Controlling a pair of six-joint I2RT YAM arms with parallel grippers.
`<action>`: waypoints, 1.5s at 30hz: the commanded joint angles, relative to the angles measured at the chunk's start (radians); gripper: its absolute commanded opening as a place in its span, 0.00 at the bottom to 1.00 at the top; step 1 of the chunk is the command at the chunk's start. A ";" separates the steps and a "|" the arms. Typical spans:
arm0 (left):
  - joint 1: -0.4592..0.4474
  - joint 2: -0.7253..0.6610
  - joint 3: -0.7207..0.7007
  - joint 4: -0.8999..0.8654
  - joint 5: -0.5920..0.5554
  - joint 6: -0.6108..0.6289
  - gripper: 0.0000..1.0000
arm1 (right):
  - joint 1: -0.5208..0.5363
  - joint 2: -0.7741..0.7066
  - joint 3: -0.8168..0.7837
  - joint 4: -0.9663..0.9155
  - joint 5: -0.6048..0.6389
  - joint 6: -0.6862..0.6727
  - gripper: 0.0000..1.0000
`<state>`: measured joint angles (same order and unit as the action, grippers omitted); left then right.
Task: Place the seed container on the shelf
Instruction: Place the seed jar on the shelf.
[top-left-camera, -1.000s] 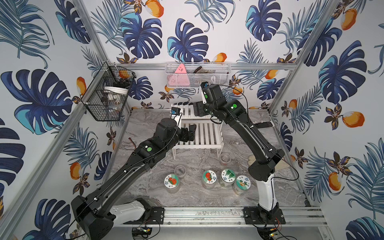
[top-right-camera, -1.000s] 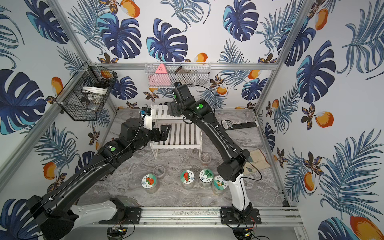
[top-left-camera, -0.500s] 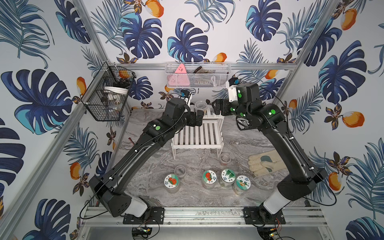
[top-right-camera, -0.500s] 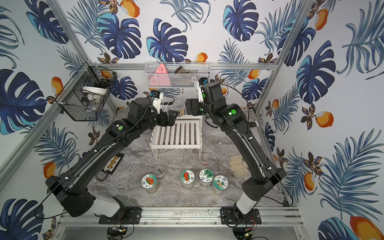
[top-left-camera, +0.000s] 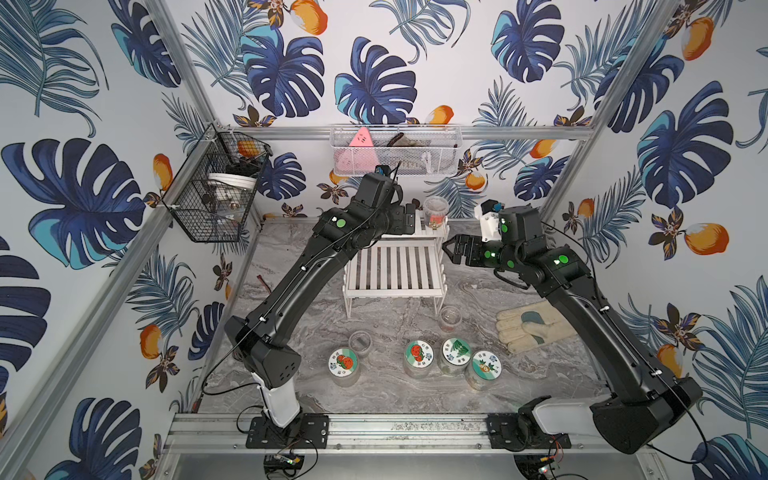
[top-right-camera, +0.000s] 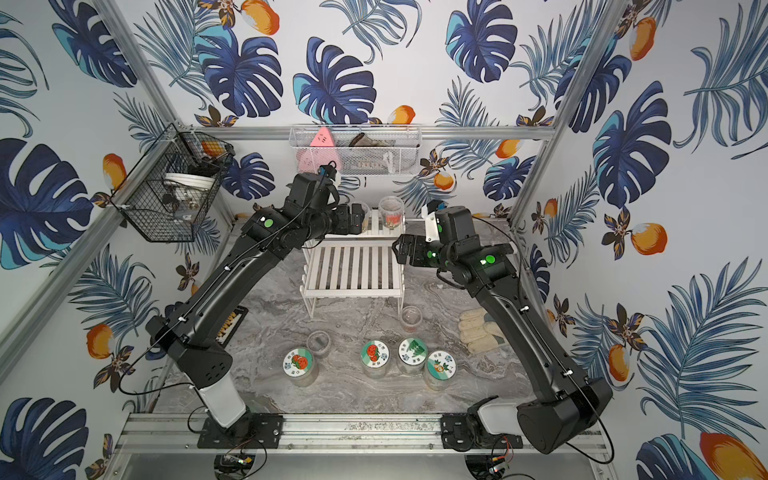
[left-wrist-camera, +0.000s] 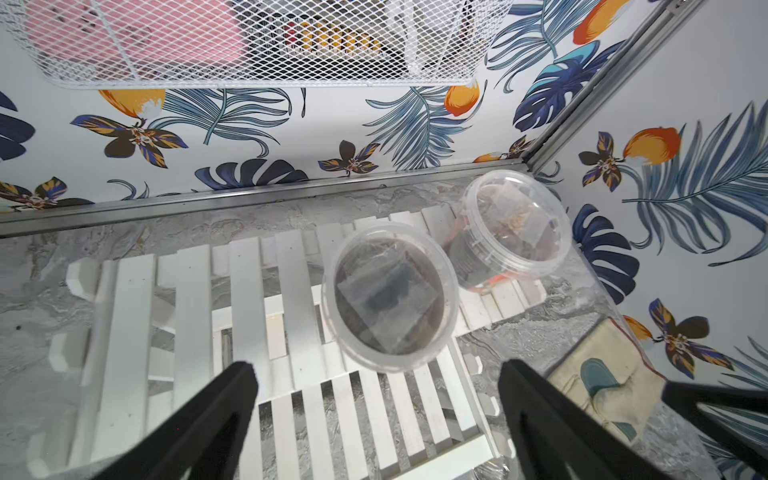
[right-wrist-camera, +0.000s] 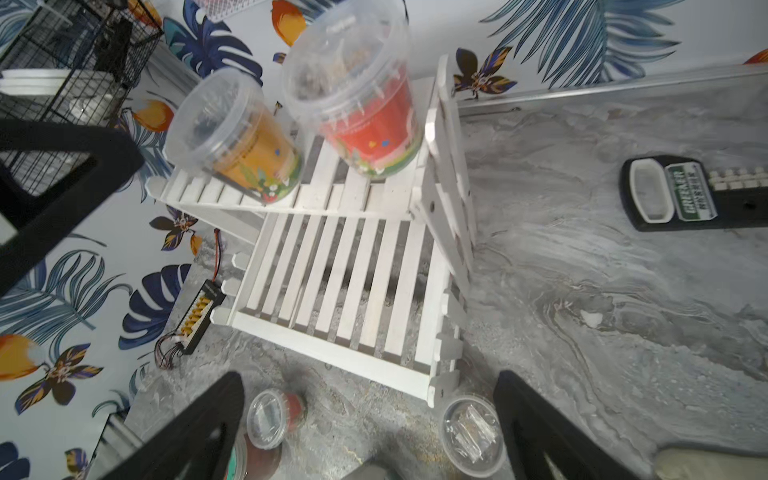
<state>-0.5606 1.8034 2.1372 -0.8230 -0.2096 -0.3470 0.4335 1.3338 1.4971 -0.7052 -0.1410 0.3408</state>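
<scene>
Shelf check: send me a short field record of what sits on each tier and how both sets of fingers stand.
shelf: white, two tiers, upright
upper tier: orange container and red container, upright, side by side
lower tier: bare
left fingers: open, facing the orange container, not gripping it
right fingers: open, off to the side of the shelf, holding nothing

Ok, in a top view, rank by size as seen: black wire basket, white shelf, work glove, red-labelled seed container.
1. black wire basket and white shelf: alike, basket nearer the camera, unranked
2. work glove
3. red-labelled seed container
</scene>
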 joint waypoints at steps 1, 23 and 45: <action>-0.004 0.047 0.056 -0.064 -0.024 0.044 0.99 | -0.003 -0.017 -0.035 0.075 -0.042 0.024 0.97; -0.059 0.108 0.068 0.015 -0.124 0.172 0.89 | -0.004 -0.011 -0.103 0.096 -0.108 0.019 0.98; 0.016 0.055 -0.077 0.171 0.124 0.279 0.78 | -0.005 -0.028 -0.118 0.065 -0.069 -0.019 0.98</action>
<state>-0.5545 1.8694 2.0773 -0.7101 -0.1455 -0.1051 0.4294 1.3106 1.3804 -0.6327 -0.2214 0.3344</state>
